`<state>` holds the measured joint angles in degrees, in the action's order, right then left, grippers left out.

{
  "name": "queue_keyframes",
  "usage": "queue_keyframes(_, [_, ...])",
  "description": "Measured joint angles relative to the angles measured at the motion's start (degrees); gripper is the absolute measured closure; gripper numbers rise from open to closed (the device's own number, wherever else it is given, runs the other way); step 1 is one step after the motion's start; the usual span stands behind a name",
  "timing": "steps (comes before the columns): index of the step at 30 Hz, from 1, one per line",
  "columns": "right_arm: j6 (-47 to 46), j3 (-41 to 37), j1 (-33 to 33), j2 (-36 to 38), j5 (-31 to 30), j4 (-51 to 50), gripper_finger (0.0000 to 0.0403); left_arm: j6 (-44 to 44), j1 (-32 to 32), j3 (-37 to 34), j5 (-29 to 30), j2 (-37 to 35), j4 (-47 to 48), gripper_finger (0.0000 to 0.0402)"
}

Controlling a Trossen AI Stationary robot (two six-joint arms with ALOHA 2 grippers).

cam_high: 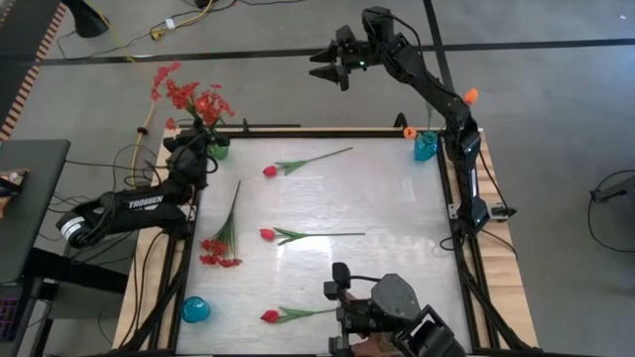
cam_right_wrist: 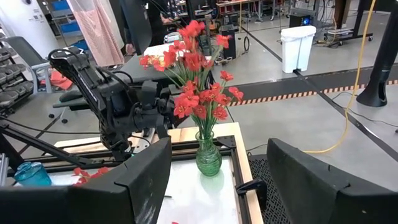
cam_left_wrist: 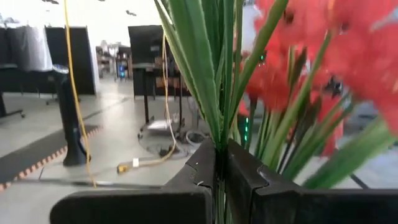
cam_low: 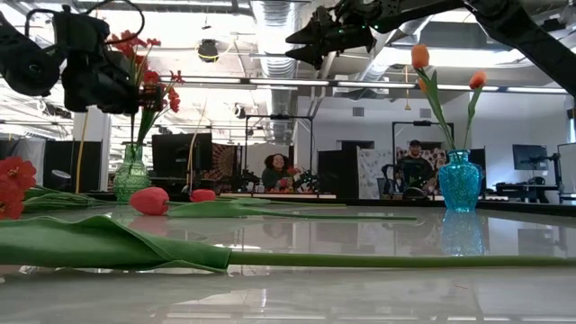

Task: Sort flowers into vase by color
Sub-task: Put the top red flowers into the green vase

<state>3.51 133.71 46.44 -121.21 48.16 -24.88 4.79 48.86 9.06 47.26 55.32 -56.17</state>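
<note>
Reading "TROSSEN", the left arm (cam_high: 129,206) holds its hand (cam_high: 195,137) at the red spray (cam_high: 189,99).

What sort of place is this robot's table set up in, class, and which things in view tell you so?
Most likely an open-plan robotics lab or workshop: bare silver ceiling ducts, dark desktop monitors where people sit, and a white plastic bin on a concrete floor marked with orange-and-black hazard tape.

Overhead straight down; low level across table; wrists close-up, both on the green vase (cam_right_wrist: 208,157) corner.
</note>
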Motion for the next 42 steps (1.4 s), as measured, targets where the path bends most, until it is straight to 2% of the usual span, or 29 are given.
queue_keyframes(9, [0.00,0.00,0.22,0.00,0.02,0.01,0.0111,-5.03,0.00,0.00,0.51,-0.01,6.81,0.0398])
queue_keyframes(20, [0.00,0.00,0.22,0.00,0.04,0.02,0.0111,-7.25,0.00,0.00,0.51,-0.01,11.73,0.0397])
queue_keyframes(25, [0.00,0.00,0.22,0.00,0.04,0.02,0.0111,-9.56,0.04,0.00,2.79,-0.01,13.30,0.0394])
queue_keyframes(28, [0.00,0.00,0.22,0.00,0.04,0.02,0.0111,-8.31,0.04,0.00,2.39,-0.01,13.66,0.0377])
queue_keyframes(33, [0.00,0.00,0.22,0.00,0.04,0.02,0.0111,-7.47,0.04,0.00,-1.58,-0.04,13.35,0.0326])
queue_keyframes(42, [-0.01,0.00,0.22,-0.02,0.04,0.03,0.0111,-7.40,0.04,0.02,-3.84,-0.24,14.17,0.0246])
